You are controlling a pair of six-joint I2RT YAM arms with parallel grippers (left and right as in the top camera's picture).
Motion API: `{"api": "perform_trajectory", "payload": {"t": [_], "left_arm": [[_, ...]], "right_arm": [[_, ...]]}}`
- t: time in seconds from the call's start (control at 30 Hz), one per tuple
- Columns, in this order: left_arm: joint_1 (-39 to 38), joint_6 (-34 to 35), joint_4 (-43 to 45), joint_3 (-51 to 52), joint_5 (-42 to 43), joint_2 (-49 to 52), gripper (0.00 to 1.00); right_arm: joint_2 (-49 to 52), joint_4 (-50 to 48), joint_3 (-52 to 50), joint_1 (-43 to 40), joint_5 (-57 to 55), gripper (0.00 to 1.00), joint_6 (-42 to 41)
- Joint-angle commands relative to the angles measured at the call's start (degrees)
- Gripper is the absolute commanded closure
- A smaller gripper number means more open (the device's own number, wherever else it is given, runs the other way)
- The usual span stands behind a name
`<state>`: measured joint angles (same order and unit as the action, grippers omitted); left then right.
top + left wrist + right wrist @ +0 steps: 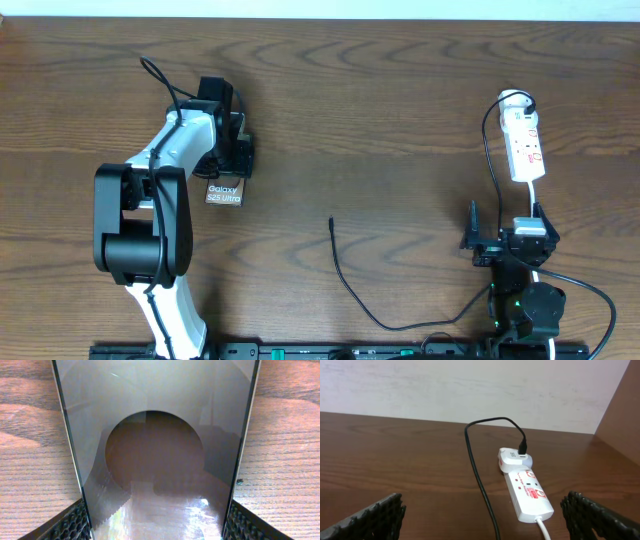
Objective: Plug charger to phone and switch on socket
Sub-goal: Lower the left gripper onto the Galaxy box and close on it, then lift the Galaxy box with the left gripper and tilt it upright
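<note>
The phone (pixel 224 192), a brown-bronze slab with white "Galaxy S25 Ultra" lettering, lies on the table at the left. My left gripper (pixel 232 152) is shut on its middle. In the left wrist view the phone (pixel 155 450) fills the frame between my fingers (pixel 159 527), which press on both its edges. The charger cable (pixel 352 290) curves over the table, and its slim plug tip (pixel 332 222) lies free at mid-table. The white socket strip (pixel 526 145) lies at the far right with a plug in it. My right gripper (pixel 503 240) is open and empty, just short of the strip (pixel 527 491), with its fingers (pixel 485 520) wide apart.
The strip's white cord (pixel 543 527) runs back toward my right arm. The black cable (pixel 479 472) passes left of the strip, between my right fingers. A pale wall (pixel 470 390) stands behind the table's far edge. The arm bases sit along the front edge.
</note>
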<state>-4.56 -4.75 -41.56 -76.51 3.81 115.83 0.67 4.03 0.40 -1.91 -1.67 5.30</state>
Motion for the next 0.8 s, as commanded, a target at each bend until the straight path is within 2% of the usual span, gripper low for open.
{"api": "perform_trajectory", "payload": {"t": [0.0, 0.3, 0.5, 0.77], "left_arm": [[0.09, -0.15, -0.09, 2.1, 1.51, 1.44, 0.92], [0.09, -0.15, -0.17, 1.79, 1.55, 1.4, 0.93], [0.09, -0.17, -3.19, -2.1, 1.53, 0.96, 0.93], [0.09, -0.15, -3.32, -4.15, 1.53, -4.35, 0.93]], "right_arm": [[-0.33, 0.22, -0.09, -0.42, 0.13, 0.01, 0.76], [-0.33, 0.22, -0.09, -0.42, 0.13, 0.01, 0.76], [-0.33, 0.22, -0.09, -0.42, 0.13, 0.01, 0.76], [-0.33, 0.22, -0.09, -0.42, 0.13, 0.01, 0.76]]}}
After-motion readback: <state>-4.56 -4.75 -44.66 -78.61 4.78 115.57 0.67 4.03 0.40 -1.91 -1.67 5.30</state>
